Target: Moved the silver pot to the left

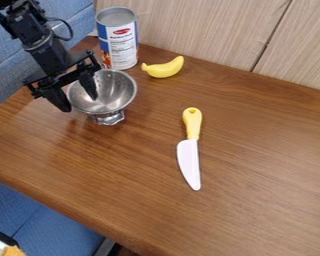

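Note:
The black gripper [79, 101] hangs at the upper left of the table, at the left side of the silver pot [111, 95]. Its fingers are spread apart, one over the pot's inside and the other just outside the left rim, so it is open around that rim. The pot is a shiny metal bowl on a small foot, standing upright on the wood. Part of its left rim is hidden behind the gripper.
A tall can [119, 42] stands right behind the pot, with a yellow banana [165, 68] to its right. A toy knife [190, 150] with a yellow handle lies mid-table. Wooden panels [209, 30] border the back.

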Robot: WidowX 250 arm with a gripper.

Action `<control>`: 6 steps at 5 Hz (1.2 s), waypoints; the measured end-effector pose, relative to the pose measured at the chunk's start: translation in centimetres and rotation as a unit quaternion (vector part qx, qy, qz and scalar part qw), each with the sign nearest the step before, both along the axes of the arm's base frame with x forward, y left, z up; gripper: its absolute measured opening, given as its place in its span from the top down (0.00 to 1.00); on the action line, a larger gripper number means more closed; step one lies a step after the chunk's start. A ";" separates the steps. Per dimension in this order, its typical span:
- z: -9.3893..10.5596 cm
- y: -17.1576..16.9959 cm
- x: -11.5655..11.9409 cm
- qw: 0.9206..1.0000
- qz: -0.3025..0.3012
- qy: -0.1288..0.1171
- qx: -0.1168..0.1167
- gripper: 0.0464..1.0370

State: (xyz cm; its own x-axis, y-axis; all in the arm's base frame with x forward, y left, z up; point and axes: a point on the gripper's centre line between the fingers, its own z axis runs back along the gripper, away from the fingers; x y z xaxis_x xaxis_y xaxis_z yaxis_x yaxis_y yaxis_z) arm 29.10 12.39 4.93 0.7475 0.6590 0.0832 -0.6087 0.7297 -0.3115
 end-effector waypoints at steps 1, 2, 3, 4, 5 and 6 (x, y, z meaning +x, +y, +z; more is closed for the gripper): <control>-0.1 0.2 0.0 1.000 0.001 0.002 0.009 0.02; 0.3 -0.1 0.1 0.999 -0.004 0.014 0.039 0.03; 2.3 -0.2 0.2 0.998 0.000 0.000 0.068 0.03; 4.5 -0.7 0.2 0.996 -0.003 -0.014 0.093 0.04; 6.2 -1.5 0.5 0.993 -0.014 -0.034 0.111 0.04; 7.0 -2.6 1.1 0.989 -0.062 -0.062 0.117 0.04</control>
